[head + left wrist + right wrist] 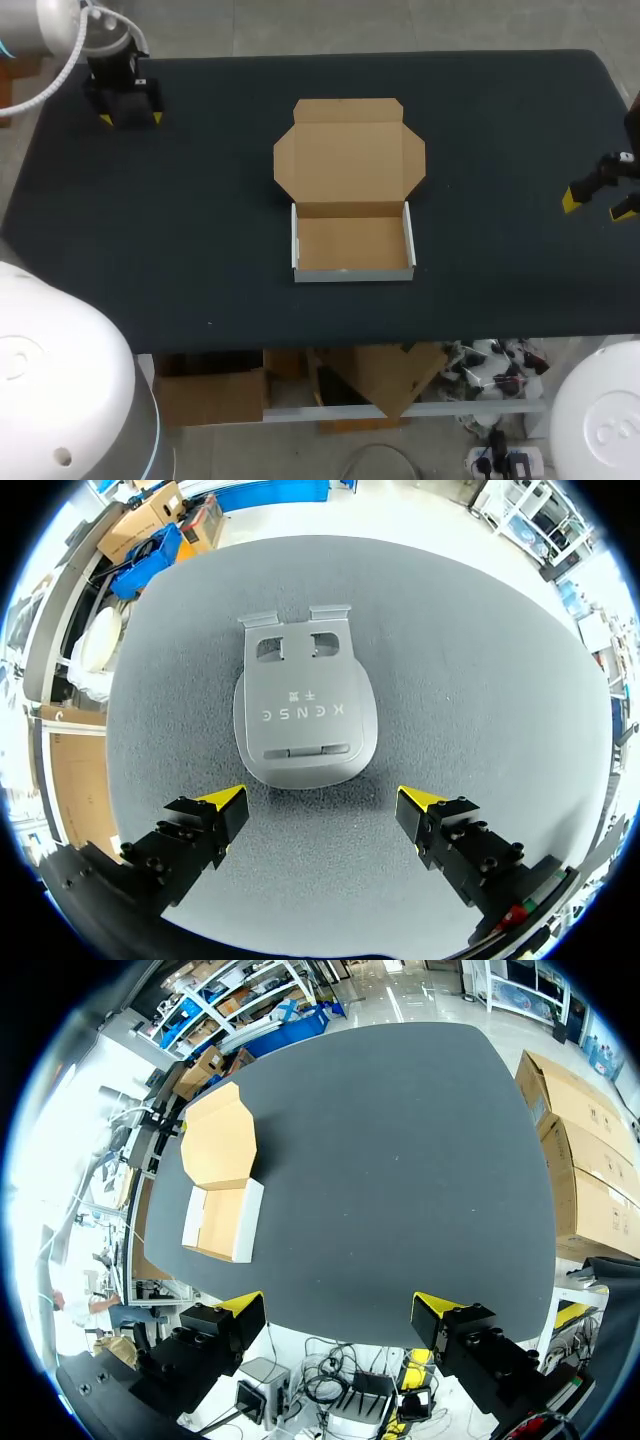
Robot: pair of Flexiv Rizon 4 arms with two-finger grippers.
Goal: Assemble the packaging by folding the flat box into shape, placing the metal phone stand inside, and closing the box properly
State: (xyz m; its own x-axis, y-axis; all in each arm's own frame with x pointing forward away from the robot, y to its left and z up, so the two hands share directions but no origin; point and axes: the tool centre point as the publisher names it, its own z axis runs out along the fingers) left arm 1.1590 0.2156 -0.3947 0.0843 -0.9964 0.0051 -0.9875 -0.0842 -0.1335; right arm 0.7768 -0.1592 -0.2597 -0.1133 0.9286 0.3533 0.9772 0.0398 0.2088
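Picking the stand falls to the left arm

Hovering at the table's [200,220] far left corner, the left gripper [330,805] has its two yellow tips spread wide with nothing between them. The metal phone stand [300,715] lies flat on the cloth just ahead of those tips. Its long axis runs straight out from the gripper, rounded end nearest and slotted hinge end farthest, so the fingers bracket its short width. In the head view the stand is hidden under that gripper.

The box [352,274] sits at table centre, walls up and empty, at about 4 o'clock from the left gripper. Its lid [348,155] lies open flat toward 12 o'clock. The right gripper [598,203] is also spread and empty, and hangs at the box's 3 o'clock by the table edge, well apart from the stand.

My reading is that folding is done and the pick comes next: a straight descent, then a carry toward 4 o'clock.
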